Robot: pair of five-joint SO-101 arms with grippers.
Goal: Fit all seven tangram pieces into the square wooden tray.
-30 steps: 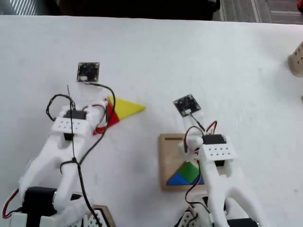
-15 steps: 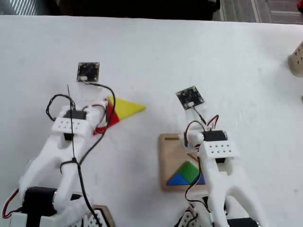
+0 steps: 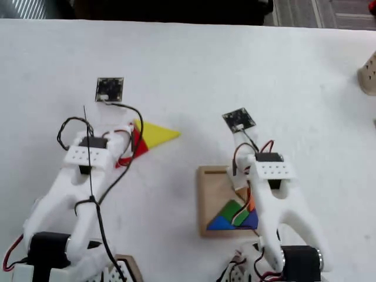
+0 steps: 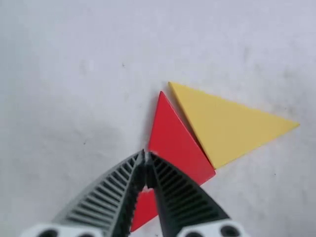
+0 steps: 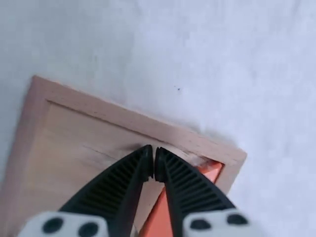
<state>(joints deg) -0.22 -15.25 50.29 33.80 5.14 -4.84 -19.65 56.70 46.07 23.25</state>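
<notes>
The square wooden tray (image 3: 211, 183) lies in front of the right arm and holds green (image 3: 232, 210), blue (image 3: 220, 223) and purple (image 3: 252, 220) pieces. My right gripper (image 5: 152, 151) is shut, its tips low over the tray's bare floor (image 5: 74, 143) close to one rim. An orange piece (image 5: 210, 173) lies under it in a tray corner. On the table to the left, a red triangle (image 4: 173, 140) lies edge to edge with a yellow triangle (image 4: 227, 123). My left gripper (image 4: 146, 158) is shut, with its tips on or just above the red triangle.
A perforated wooden object (image 3: 368, 73) stands at the table's right edge. Another wooden corner (image 3: 128, 265) shows at the near edge by the left arm's base. White tabletop stretches between the triangles (image 3: 154, 135) and the tray.
The right arm has swung to the right and slightly farther out over the tray, uncovering more of the coloured pieces. The left arm and both triangles have not moved.
</notes>
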